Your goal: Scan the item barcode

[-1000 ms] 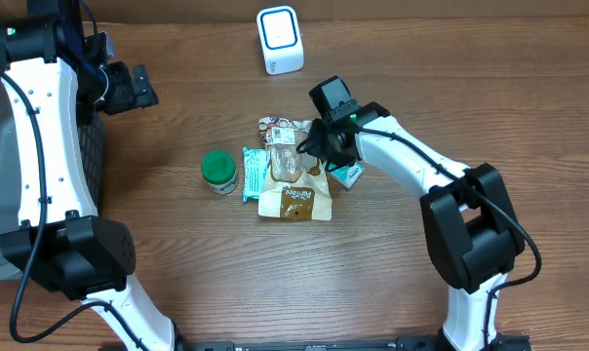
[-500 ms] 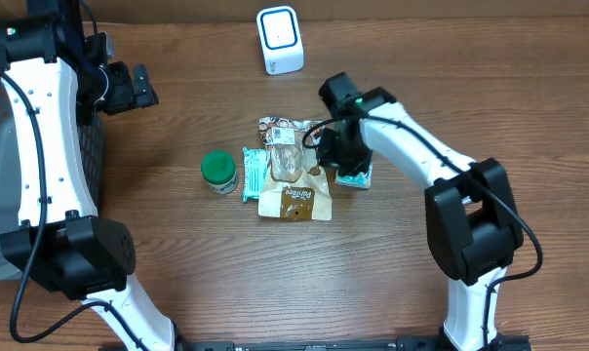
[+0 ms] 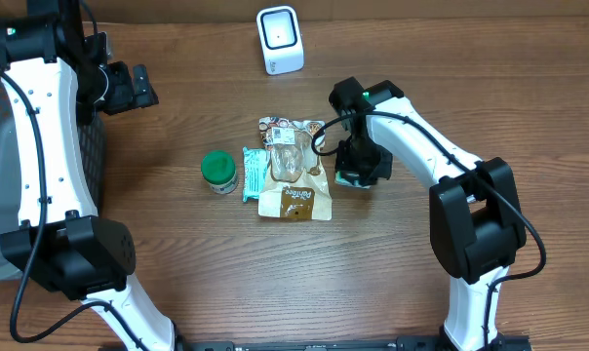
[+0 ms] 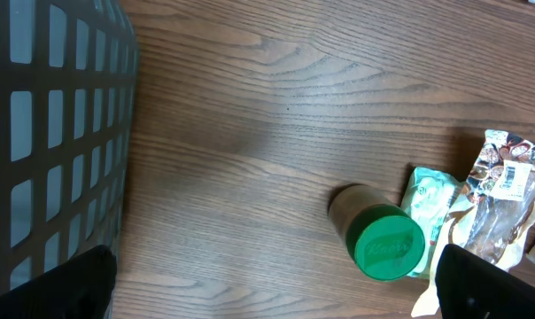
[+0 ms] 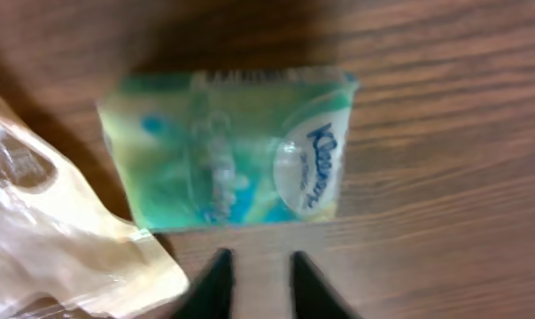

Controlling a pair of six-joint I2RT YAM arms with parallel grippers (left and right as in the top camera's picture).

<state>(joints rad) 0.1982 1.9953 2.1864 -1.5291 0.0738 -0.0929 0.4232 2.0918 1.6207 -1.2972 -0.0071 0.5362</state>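
A green and blue Kleenex tissue pack [image 5: 232,146] lies flat on the wood, just right of the snack bags [image 3: 293,180]. My right gripper [image 5: 260,275] hangs over the pack's near edge; its fingers stand a narrow gap apart with only bare wood between them. In the overhead view the right gripper [image 3: 358,168] covers most of the pack [image 3: 345,179]. The white scanner [image 3: 279,39] with a blue face stands at the back. My left gripper [image 3: 138,88] is held wide open at the far left, away from the items, with nothing in it.
A green-lidded jar [image 4: 387,241] lies left of a teal packet [image 3: 254,173] and the pile of bags. A dark mesh basket [image 4: 46,133] stands at the table's left edge.
My right gripper has moved right and toward the front, from over the bags to over the tissue pack, and its fingers have drawn closer together. The left arm has not moved.
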